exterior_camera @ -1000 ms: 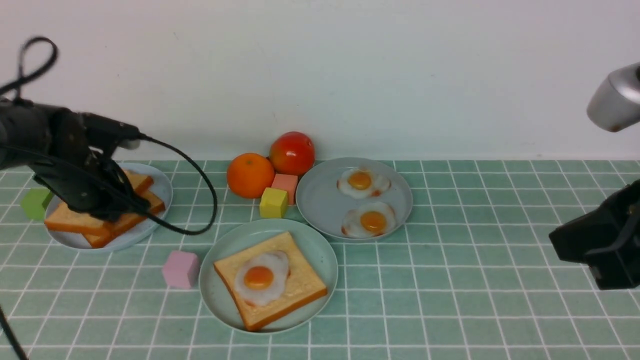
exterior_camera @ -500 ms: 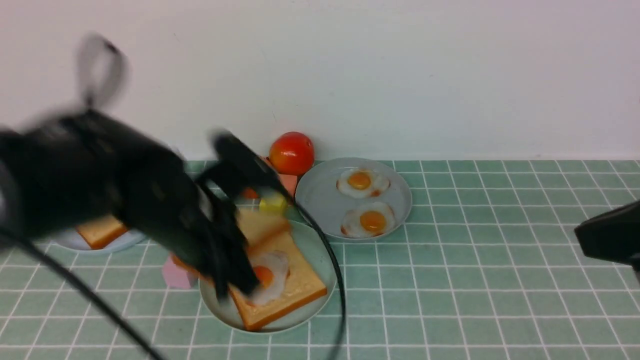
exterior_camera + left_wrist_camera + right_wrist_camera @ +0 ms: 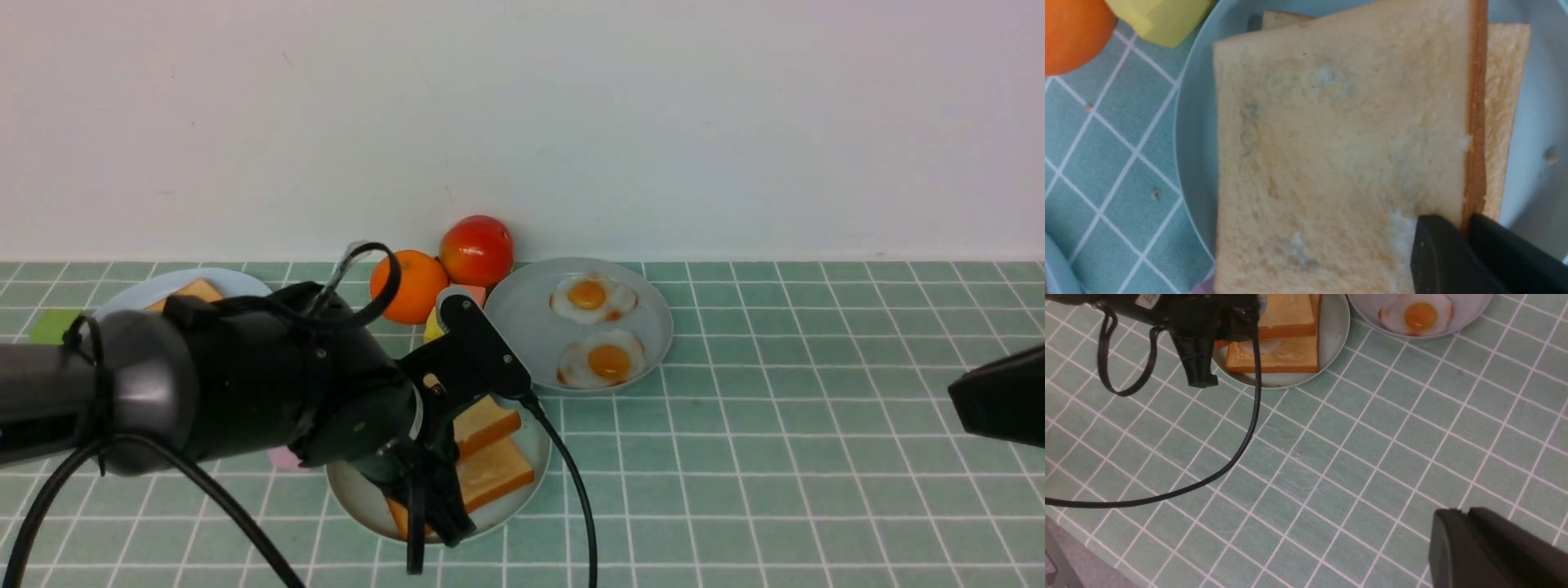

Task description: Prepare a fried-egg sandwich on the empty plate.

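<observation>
The mint-green plate (image 3: 356, 495) holds a toast slice (image 3: 500, 472) with a fried egg on it; a strip of egg white (image 3: 1261, 346) shows in the right wrist view. My left gripper (image 3: 1466, 222) is shut on the crust edge of a second toast slice (image 3: 486, 423) and holds it over the egg, offset and slightly tilted. I cannot tell whether it rests on the egg. In the left wrist view this slice (image 3: 1339, 147) covers most of the lower one (image 3: 1506, 102). My right gripper (image 3: 1466, 512) is shut and empty, far right above the tiled table.
A grey-blue plate (image 3: 522, 327) behind holds two fried eggs (image 3: 608, 361). An orange (image 3: 416, 282), a tomato (image 3: 478, 247) and small cubes sit at the back. The left plate (image 3: 237, 282) still holds toast (image 3: 194, 290). A green cube (image 3: 53, 325) lies far left.
My left arm has swung from the left plate to the mint-green plate, carrying a toast slice that now covers the egg. My right arm has barely moved.
</observation>
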Controlling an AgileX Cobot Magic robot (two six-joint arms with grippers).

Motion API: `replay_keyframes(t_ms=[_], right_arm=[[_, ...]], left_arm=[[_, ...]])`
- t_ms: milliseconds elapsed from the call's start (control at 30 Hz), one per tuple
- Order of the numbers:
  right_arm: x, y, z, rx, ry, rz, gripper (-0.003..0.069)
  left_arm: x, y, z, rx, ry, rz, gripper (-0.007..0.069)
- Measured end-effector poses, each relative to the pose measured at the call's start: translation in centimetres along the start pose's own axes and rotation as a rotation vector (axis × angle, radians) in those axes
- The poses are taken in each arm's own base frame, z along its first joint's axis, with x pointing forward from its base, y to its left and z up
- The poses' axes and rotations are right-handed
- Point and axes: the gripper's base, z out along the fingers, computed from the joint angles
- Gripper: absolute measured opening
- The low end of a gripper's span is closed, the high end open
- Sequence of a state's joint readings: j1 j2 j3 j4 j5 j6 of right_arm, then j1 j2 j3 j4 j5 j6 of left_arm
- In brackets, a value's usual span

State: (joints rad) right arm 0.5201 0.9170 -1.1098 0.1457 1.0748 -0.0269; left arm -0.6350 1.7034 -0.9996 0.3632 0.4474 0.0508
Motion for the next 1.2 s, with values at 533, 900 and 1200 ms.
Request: replay_keyframes(t_ms=[533, 900, 1200], right_arm=[[0.0, 0.0, 0.0, 0.0, 0.001, 0.0, 0.0071], [0.0, 0.0, 0.0, 0.0, 0.001, 0.0, 0.0078], [0.2, 0.0, -0.6, 0.009, -0.018, -0.008, 0.0086]], left_arm=[[0.0, -0.2, 0.1, 0.014, -0.003, -0.025, 0.0182], [-0.2, -0.4, -1.0, 0.061, -0.014, -0.14, 0.0279], [-0.8, -0.8, -8.3, 0.088, -0.131, -0.246, 0.0191]])
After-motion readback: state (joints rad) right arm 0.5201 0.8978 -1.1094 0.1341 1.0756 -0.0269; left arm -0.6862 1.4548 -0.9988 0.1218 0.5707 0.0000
